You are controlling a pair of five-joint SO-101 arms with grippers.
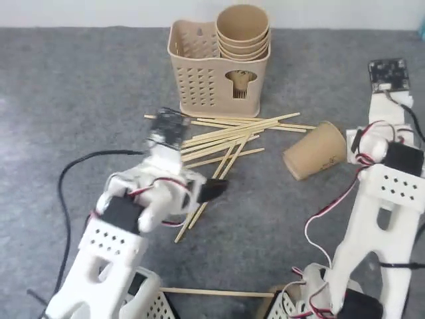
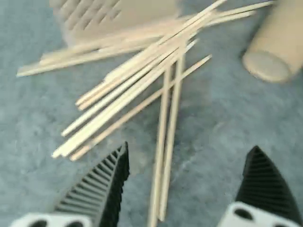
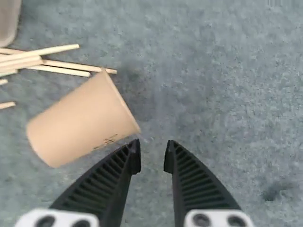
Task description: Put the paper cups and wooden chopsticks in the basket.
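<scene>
A beige basket point(image 1: 199, 80) stands at the back with a stack of paper cups point(image 1: 243, 30) in one compartment. Wooden chopsticks point(image 1: 229, 139) lie scattered in front of it. My left gripper point(image 1: 209, 189) point(image 2: 187, 156) hangs open well above the near ends of two chopsticks point(image 2: 166, 142), one finger on each side of them. A single paper cup point(image 1: 315, 151) point(image 3: 80, 120) lies on its side to the right. My right gripper point(image 3: 151, 151) sits beside that cup's rim, its fingers almost together with nothing between them.
One more chopstick point(image 1: 212, 291) lies near the front edge between the two arm bases. A black cable point(image 1: 66, 173) loops at the left. Grey carpet point(image 1: 80, 100) covers the table, with free room left of the basket.
</scene>
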